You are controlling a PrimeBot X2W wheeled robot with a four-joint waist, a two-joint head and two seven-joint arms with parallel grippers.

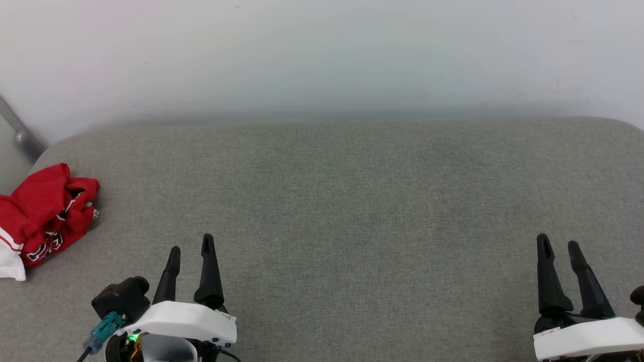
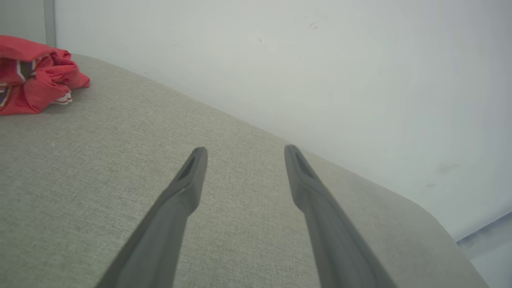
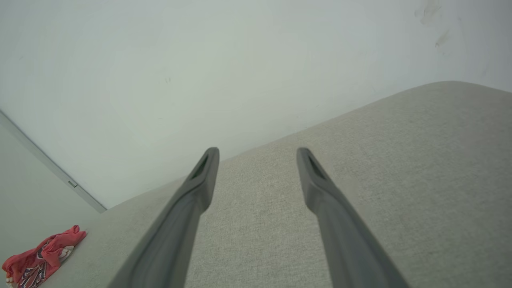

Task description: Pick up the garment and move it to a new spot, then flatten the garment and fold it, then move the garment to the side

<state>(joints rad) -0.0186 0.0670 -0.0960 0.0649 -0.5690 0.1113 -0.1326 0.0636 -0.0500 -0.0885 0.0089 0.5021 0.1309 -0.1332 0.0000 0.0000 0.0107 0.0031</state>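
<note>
Grey woven-fabric bench (image 1: 352, 201), padded look, rounded far corners. Far edge of bench butted against a plain pale wall (image 1: 322, 50); a few faint scuffs on it. Grey metal rail (image 1: 17, 130) running diagonally just off the bench's far-left corner.

Garment (image 1: 45, 211) crumpled in a heap at the bench's left end, close to that far-left corner. Mostly red, white sleeve patch at its near side, striped trim visible. Cut off by the head view's frame, so cannot tell whether it hangs over the bench's left edge. Same heap seen in the left wrist view (image 2: 36, 76) and, small, in the right wrist view (image 3: 40, 256).

Black white-edged lettering (image 1: 48, 246) showing in the folds, too crumpled to read.

Left gripper (image 1: 191, 243) over the bench's near edge, left of centre, well apart from the heap. Fingers parted to a moderate gap, holding nothing; same in its wrist view (image 2: 246, 149). Right gripper (image 1: 557, 240) over the bench's near edge at the right end, fingers likewise parted, nothing between them (image 3: 258, 150).

Broad open fabric across the bench's middle and right.
</note>
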